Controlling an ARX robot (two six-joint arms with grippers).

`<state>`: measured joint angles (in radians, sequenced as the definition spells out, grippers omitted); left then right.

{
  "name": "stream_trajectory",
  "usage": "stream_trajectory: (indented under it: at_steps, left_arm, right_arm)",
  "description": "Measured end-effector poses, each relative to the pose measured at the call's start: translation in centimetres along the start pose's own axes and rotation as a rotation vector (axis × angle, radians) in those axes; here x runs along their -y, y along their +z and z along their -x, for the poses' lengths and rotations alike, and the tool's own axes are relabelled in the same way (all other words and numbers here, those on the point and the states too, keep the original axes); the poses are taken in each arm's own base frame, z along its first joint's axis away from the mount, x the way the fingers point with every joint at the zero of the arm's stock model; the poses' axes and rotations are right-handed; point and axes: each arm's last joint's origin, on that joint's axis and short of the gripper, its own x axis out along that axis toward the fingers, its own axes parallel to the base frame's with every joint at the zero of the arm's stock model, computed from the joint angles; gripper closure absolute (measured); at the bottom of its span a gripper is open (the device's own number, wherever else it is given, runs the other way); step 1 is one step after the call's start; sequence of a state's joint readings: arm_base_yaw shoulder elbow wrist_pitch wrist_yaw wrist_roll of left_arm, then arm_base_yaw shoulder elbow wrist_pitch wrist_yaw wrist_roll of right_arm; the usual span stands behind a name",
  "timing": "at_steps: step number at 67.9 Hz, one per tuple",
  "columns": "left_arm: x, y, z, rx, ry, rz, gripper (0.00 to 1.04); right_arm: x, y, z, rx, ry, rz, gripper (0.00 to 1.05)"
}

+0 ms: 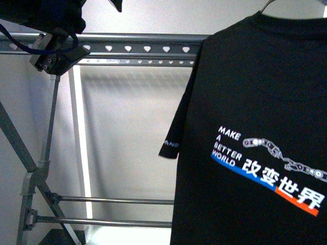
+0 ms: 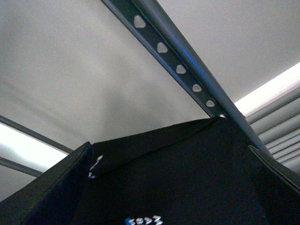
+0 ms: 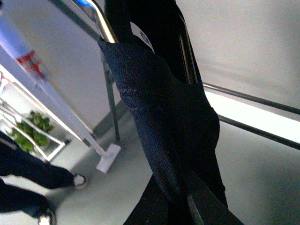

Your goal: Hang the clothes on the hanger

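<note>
The clothes [image 1: 255, 127], a black T-shirt printed "MAKE A BETTER WORLD", hang at the right of the front view, in front of the hanger's grey rail [image 1: 138, 48] with its heart-shaped holes. A shiny small hanger shows at the collar [image 1: 271, 5]. My left gripper [image 1: 53, 58] is up at the rail's left end, open. In its wrist view its fingers [image 2: 47, 187] stand apart on either side of the clothes [image 2: 178, 173], below the rail [image 2: 180, 69]. My right gripper [image 3: 180, 206] is shut on a bunched fold of the clothes [image 3: 159, 122]; it is out of the front view.
The rack's slanted legs [image 1: 20, 148] and lower crossbars [image 1: 112, 200] stand at the left. In the right wrist view a shiny hook [image 3: 105, 28], a white pole [image 3: 47, 89], a plant shelf [image 3: 33, 126] and a person's feet [image 3: 75, 180] show on the floor side.
</note>
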<state>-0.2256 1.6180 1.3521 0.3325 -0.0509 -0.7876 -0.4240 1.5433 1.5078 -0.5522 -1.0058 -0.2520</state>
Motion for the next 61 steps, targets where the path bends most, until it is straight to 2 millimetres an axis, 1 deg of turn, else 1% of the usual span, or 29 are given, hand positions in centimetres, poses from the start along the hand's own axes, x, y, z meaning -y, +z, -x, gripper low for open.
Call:
stream_trajectory:
  at_steps: [4,7,8,10,11,12,13,15,17,18,22,26,33,37,42,45,50,61]
  left_arm:
    - [0.0,-0.3,-0.1,-0.014,0.011,-0.023,0.07]
    - [-0.1,-0.5,0.1,0.011,0.077,-0.121,0.13]
    - [-0.4,-0.6,0.4,0.028,0.109,-0.183,0.17]
    - [-0.7,-0.8,0.8,0.042,0.134,-0.232,0.20]
    - [-1.0,-1.0,1.3,0.046,0.149,-0.295,0.24]
    - [-1.2,-1.1,1.6,0.043,0.151,-0.344,0.26]
    - [-1.4,-1.2,1.9,0.045,0.156,-0.360,0.27]
    - [-2.0,-1.5,2.9,0.040,0.160,-0.465,0.33]
    - [-2.7,-1.7,3.9,0.039,0.162,-0.530,0.38]
    - [-3.4,-2.0,4.9,0.038,0.165,-0.603,0.43]
    - [-4.6,-2.4,7.0,0.041,0.161,-0.681,0.54]
    - [-5.9,-3.0,8.7,0.040,0.169,-0.722,0.65]
    - [-8.0,-4.0,10.9,0.025,0.184,-0.759,0.81]
    - [-9.2,-4.7,12.3,0.012,0.193,-0.771,0.92]
    - [-10.2,-5.5,13.8,0.001,0.192,-0.777,1.03]
    - [-10.7,-5.8,14.6,0.000,0.190,-0.781,1.01]
    - [-11.3,-6.2,15.9,0.000,0.186,-0.785,1.01]
    - [-12.7,-7.1,18.3,-0.001,0.192,-0.788,1.01]
  right_arm:
    - [0.0,0.6,0.5,0.035,-0.016,-0.070,1.01]
    - [0.1,0.8,0.7,0.053,-0.021,-0.144,1.01]
    - [0.2,0.9,0.8,0.062,-0.023,-0.175,1.01]
    - [0.2,1.0,0.9,0.069,-0.025,-0.197,1.01]
    - [0.2,1.1,0.9,0.075,-0.024,-0.238,1.01]
    - [0.3,1.1,0.9,0.078,-0.024,-0.243,1.01]
    - [0.3,1.2,0.9,0.081,-0.024,-0.268,1.01]
    - [0.4,1.2,0.9,0.089,-0.024,-0.310,1.01]
    - [0.5,1.3,0.8,0.098,-0.024,-0.347,1.01]
    - [0.6,1.4,0.8,0.105,-0.024,-0.374,1.01]
    - [0.7,1.4,0.7,0.118,-0.022,-0.438,1.01]
    - [0.8,1.3,0.5,0.128,-0.014,-0.491,1.01]
    - [0.8,0.8,-0.2,0.137,0.007,-0.570,1.01]
    - [0.7,0.2,-0.7,0.140,0.021,-0.608,1.01]
    - [0.5,-0.7,-1.1,0.142,0.032,-0.629,1.01]
    - [0.3,-1.2,-1.2,0.147,0.035,-0.637,1.01]
    - [-0.1,-1.9,-0.9,0.161,0.039,-0.641,1.01]
    - [-1.3,-2.9,0.9,0.224,0.040,-0.629,1.01]
